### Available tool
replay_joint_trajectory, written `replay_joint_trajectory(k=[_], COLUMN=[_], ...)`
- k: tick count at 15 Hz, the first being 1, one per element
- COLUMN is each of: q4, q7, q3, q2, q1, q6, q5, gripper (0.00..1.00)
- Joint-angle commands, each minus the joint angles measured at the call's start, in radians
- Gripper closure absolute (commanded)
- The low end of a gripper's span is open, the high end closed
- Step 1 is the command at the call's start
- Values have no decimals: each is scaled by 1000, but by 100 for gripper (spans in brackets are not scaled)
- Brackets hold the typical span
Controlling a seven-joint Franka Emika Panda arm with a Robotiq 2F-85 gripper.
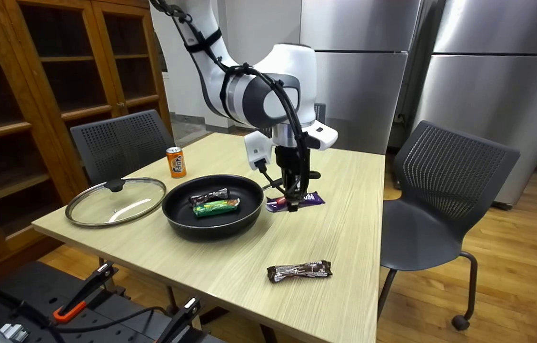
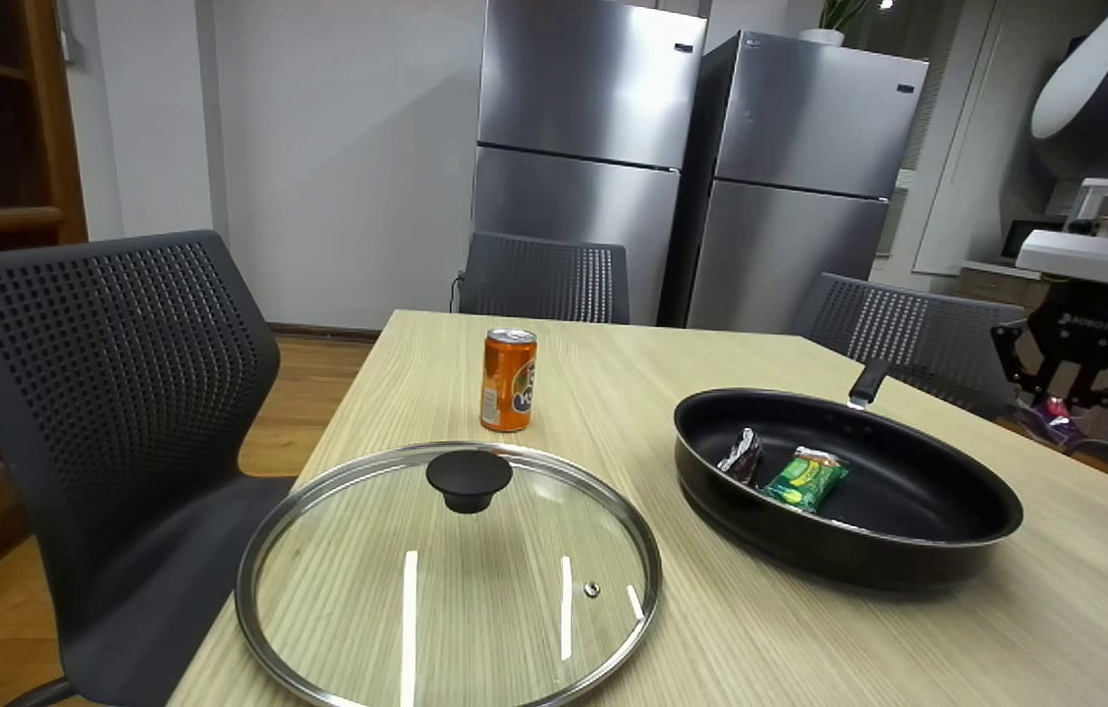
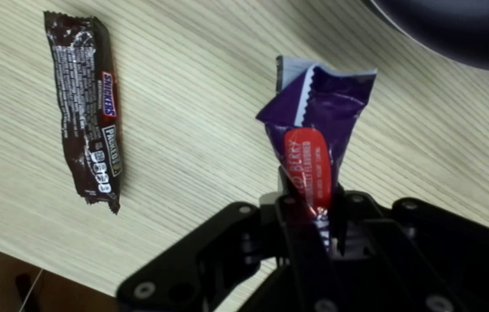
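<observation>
One wood cabinet point(image 1: 82, 112) and two steel fridges point(image 2: 581, 196) stand around one pale table point(image 1: 344, 224). Three dark chairs point(image 2: 107, 462) are drawn up about it, all three visible in an exterior view. One white arm point(image 1: 273, 104) reaches over the table with its wrist turned down.

On the table lies one glass lid point(image 1: 123, 205), flat, its single black knob point(image 2: 469, 477) upward. Just beside it sits one black pan point(image 2: 917, 491) with one handle point(image 2: 870, 383); in an exterior view this handle runs behind the gripper point(image 3: 314, 206). The gripper is clenched on one purple bar, a finger at each side of the wrapper. One orange can point(image 1: 176, 163) stands upright near the lid and the pan.

The bars come to four. Two lie side by side in the pan: one brown bar point(image 1: 209, 196) and one green bar point(image 1: 216, 207). One Snickers point(image 3: 86, 112) lies alone on the table, well apart from the pan and near a table edge. The fourth, the purple bar point(image 3: 314, 143) with a red label, is between the fingers, near the pan on its handle side; its free end sticks out past the fingertips, and it seems raised above the tabletop.
</observation>
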State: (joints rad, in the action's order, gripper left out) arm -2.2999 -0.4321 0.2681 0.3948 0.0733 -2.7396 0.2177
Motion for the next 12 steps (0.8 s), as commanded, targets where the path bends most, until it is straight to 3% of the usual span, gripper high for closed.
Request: replay_joint_trajectory(k=[1,8,12], q4=[-75,-97,-88], q7=[-87,-295,-400], q3=[43,94,79], q2=[-85,-124,-123], q1=[-79,-227,-274], q6=[-40,-46,-30], q5=[-92,-277,-359], gripper=[96,96,96])
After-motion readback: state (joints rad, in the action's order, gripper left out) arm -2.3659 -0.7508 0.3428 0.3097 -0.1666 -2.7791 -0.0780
